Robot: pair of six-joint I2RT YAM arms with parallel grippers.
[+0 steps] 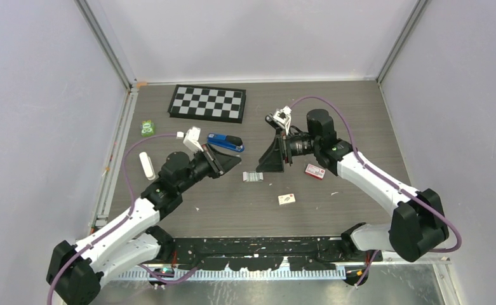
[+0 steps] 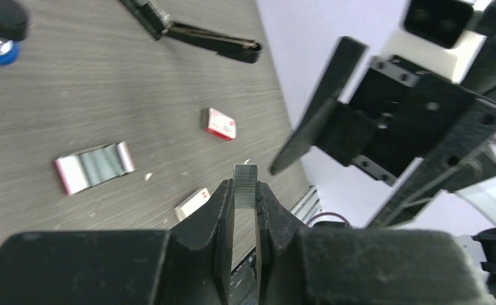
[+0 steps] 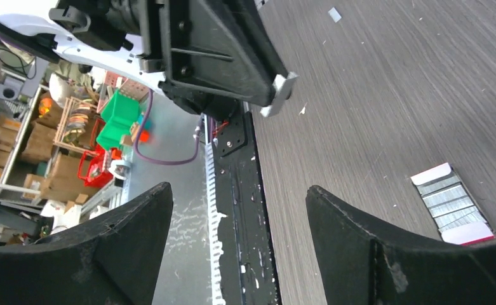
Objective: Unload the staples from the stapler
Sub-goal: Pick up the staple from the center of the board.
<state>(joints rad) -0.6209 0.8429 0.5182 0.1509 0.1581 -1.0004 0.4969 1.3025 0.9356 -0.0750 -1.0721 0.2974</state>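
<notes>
1. Left gripper (image 2: 245,200) is pinching a short grey strip of metal staples (image 2: 245,183) between its black fingertips, with the strip's end poking out past them.
2. Right gripper (image 3: 239,190) faces it from close by - jaws spread wide, nothing between them.
3. Blue-and-black stapler (image 1: 226,142) lies on the grey wood-grain table (image 1: 359,127), between the left gripper and the black-and-white checkerboard (image 1: 207,102).
4. Flat silver block of staples with white ends (image 1: 252,176) rests on the table near both grippers - 2 small red-and-white boxes (image 1: 315,171) lie to its right.
</notes>
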